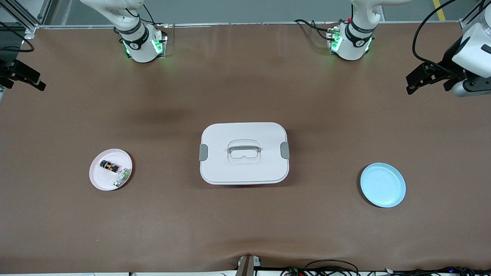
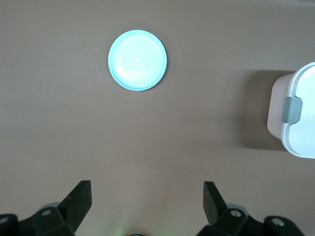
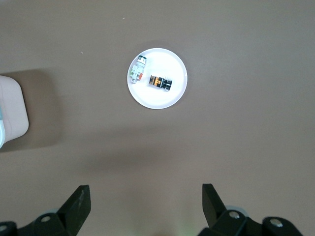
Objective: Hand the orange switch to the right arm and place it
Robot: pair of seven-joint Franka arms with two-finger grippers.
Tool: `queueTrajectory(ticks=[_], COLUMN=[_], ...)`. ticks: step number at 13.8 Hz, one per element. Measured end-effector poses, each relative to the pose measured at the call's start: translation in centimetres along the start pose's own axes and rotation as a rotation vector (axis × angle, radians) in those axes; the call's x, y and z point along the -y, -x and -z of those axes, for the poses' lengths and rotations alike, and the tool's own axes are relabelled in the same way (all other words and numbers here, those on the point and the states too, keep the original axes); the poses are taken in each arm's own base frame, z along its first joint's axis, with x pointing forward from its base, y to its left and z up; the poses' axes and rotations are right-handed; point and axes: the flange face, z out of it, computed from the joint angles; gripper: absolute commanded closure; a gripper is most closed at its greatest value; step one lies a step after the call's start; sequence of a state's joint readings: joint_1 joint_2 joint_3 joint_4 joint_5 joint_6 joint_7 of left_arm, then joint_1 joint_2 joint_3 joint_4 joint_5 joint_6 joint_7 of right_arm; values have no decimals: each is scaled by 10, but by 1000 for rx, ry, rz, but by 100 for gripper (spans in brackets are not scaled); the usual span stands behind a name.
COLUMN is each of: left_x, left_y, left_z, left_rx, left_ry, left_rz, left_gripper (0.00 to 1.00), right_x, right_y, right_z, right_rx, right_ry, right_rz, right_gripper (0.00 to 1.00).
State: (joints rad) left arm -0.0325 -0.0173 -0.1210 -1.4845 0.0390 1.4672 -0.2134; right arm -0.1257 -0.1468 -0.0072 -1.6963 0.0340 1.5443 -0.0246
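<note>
The orange switch, a tiny black part with an amber middle, lies on a pale pink plate toward the right arm's end of the table. The right wrist view shows the switch on that plate from high above. My right gripper hangs open and holds nothing, over the table's edge at its own end; its jaws stand wide apart. My left gripper is likewise open and holds nothing, high over its own end, its jaws spread wide.
A small white-and-green part shares the pink plate with the switch. A white lidded box with a handle sits mid-table. A light blue plate lies toward the left arm's end, with nothing on it.
</note>
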Motion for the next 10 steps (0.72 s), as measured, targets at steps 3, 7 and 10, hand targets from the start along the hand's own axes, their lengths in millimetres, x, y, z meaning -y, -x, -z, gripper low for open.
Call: queueTrajectory(ticks=[3,7,10], left_x=[2,4,6], left_y=[0,1,3], left_z=[2,4,8], left_rx=[-1,8,11], left_ry=[0,-1,-2], left_rz=[-20,-21,-19], left_gripper=[0,0,0], right_x=[0,0,0], right_y=[0,0,0], right_z=[0,2,4], right_rx=[0,-4,-9], right_ry=[0,0,0], right_rz=[0,0,0], right_gripper=[0,0,0])
